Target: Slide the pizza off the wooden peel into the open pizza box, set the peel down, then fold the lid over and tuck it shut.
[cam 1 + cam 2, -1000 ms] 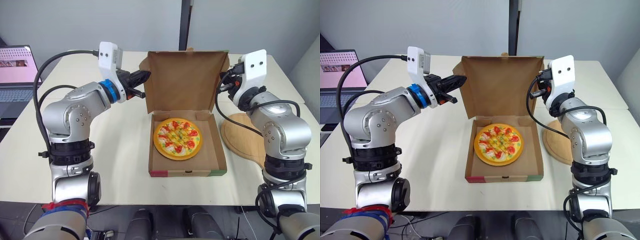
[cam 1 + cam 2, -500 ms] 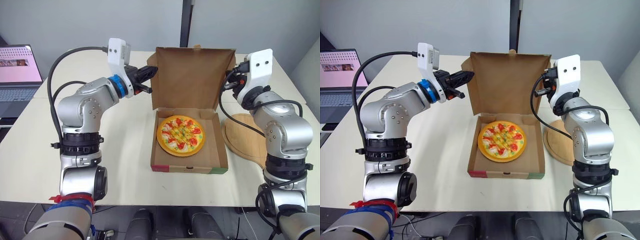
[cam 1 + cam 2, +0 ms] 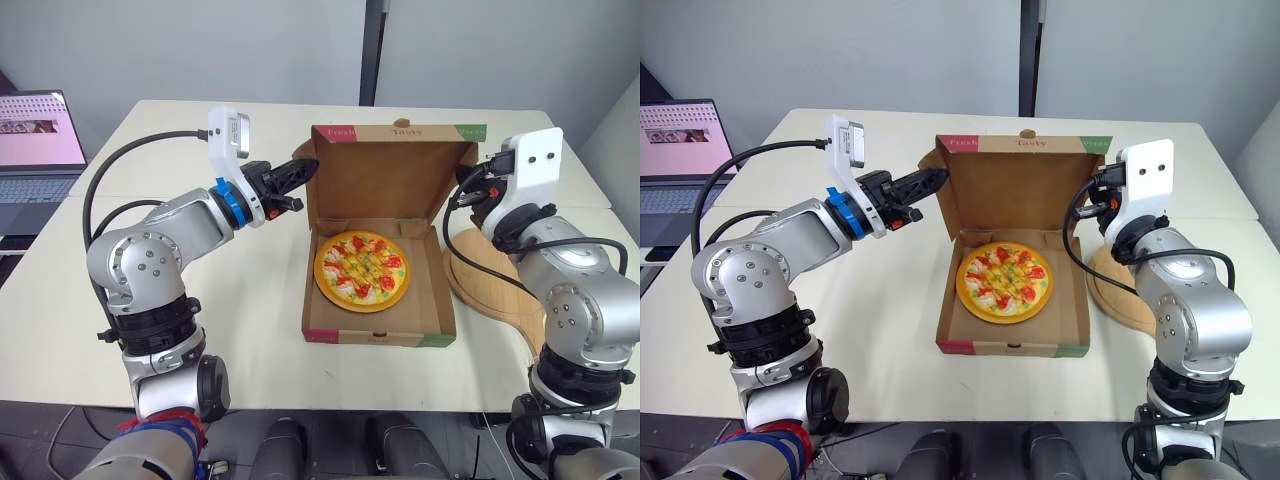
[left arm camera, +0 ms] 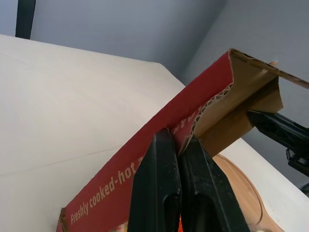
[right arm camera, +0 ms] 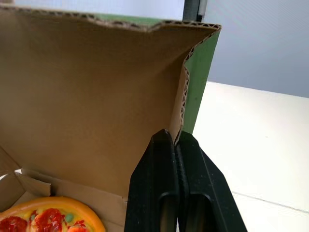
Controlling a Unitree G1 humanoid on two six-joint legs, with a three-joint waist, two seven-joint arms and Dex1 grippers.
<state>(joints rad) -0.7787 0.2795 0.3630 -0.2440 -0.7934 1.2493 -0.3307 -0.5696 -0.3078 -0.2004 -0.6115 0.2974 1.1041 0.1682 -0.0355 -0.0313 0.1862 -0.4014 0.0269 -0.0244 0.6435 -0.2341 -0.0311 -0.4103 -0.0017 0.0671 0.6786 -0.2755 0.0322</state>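
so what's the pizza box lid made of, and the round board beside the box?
Brown pizza box lid: corrugated cardboard, matte and unprinted inside, printed outside; wavy fluting shows along the cut edge. Round tan board: looks like wood, with a smooth matte face and grooved rim; grain too faint to confirm.

Table (image 3: 250,300): pizza box (image 3: 372,340), peel (image 3: 1115,312)

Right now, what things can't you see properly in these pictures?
- Wooden peel: partly covered by the right arm in the head views.
- Laptop: cut off by the picture's edge in the head views.
- Pizza: cut off by the edge in the right wrist view.
- Lid: its outer face is turned away from the head camera.
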